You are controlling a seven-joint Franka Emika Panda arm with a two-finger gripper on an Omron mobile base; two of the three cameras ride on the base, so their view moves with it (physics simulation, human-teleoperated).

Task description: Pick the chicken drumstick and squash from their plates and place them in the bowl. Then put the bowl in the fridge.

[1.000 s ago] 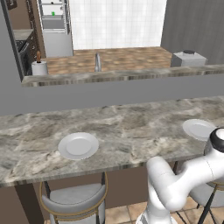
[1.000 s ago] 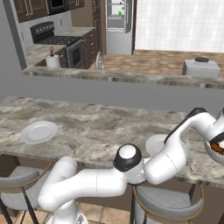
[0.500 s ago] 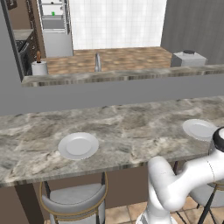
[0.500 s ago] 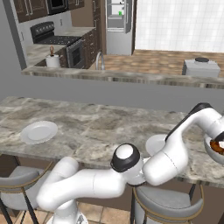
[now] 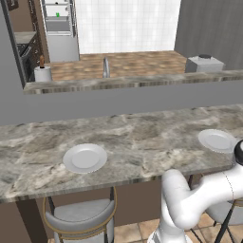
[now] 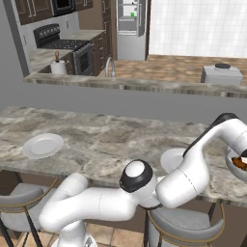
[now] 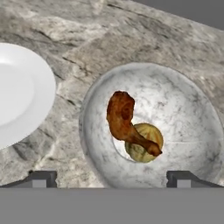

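in the hand view, a white plate (image 7: 19, 94) lies at the left on the marble tabletop (image 7: 144, 39), just beside the bowl (image 7: 192, 131). inside the bowl the chicken drumstick (image 7: 124, 120) lies across the pale yellow squash (image 7: 146, 144). the gripper (image 7: 111, 178) hangs above the bowl, jaws spread wide, holding nothing. far back in the left base view stands the fridge (image 5: 58, 28).
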